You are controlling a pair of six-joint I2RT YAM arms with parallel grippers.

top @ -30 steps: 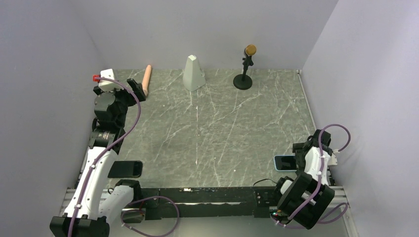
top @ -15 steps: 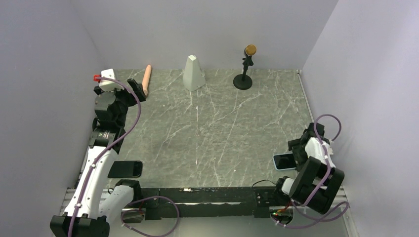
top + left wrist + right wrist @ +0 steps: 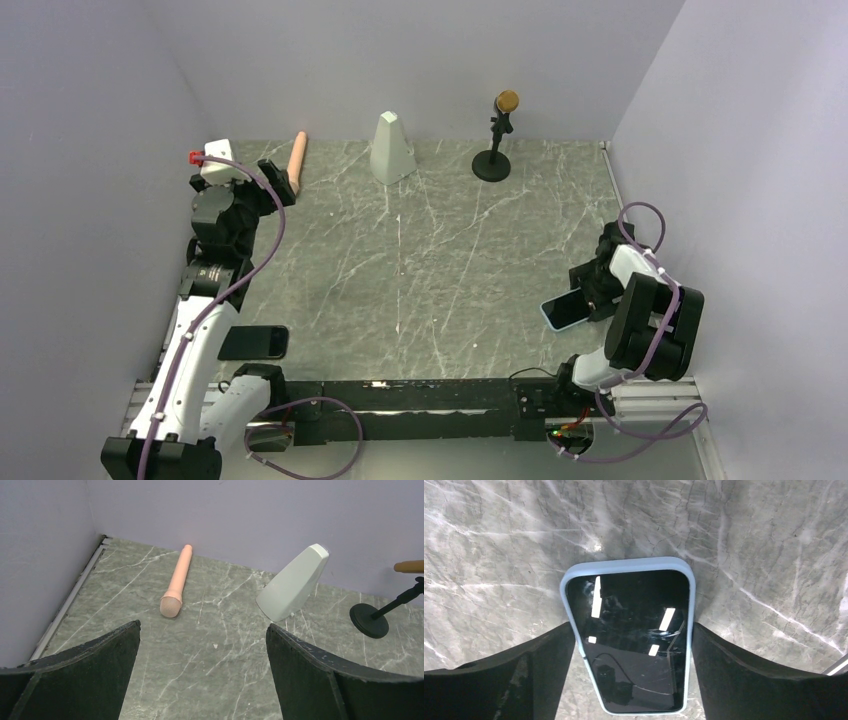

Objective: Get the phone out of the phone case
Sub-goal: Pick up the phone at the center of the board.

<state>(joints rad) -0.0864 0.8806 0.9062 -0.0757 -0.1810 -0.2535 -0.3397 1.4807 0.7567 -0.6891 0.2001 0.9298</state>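
Note:
The light-blue phone case holds a black phone, screen up. My right gripper is closing on the case, one finger at each long edge. In the top view the cased phone is tilted at the right side of the table, sticking out left of the right gripper. My left gripper is open and empty, far away at the back left.
A second black phone lies beside the left arm's base. A peach microphone, a white wedge and a microphone stand are at the back. Walls close off the left, back and right.
My right arm has swung away from the table's front edge, moving the cased phone farther in and tilting it. The left arm has not moved.

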